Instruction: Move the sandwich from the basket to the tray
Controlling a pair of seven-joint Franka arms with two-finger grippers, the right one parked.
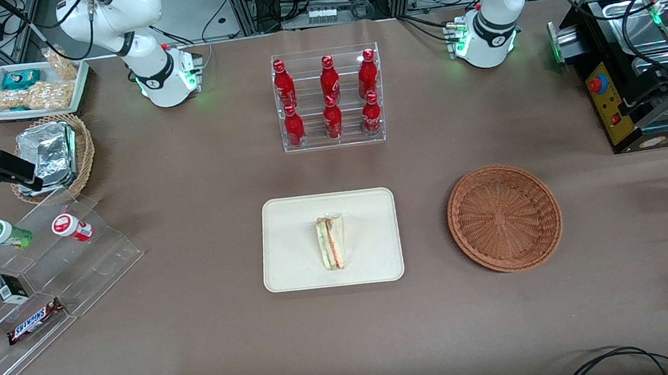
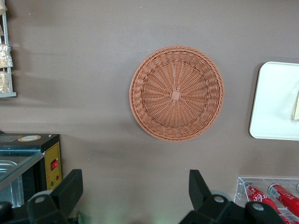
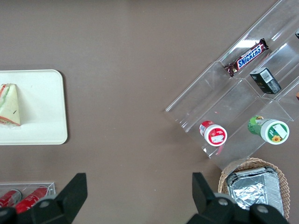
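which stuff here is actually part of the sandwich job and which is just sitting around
Part of the job:
- sandwich, lying on the tray
- tray
- basket, nothing in it
- gripper, open, up above the table near the basket

Just lying about:
- red bottles in a clear rack
- foil packets in a lighter basket
- Snickers bar

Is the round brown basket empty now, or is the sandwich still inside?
Empty. The basket shows only bare weave; the sandwich lies on the tray. The open gripper holds nothing.
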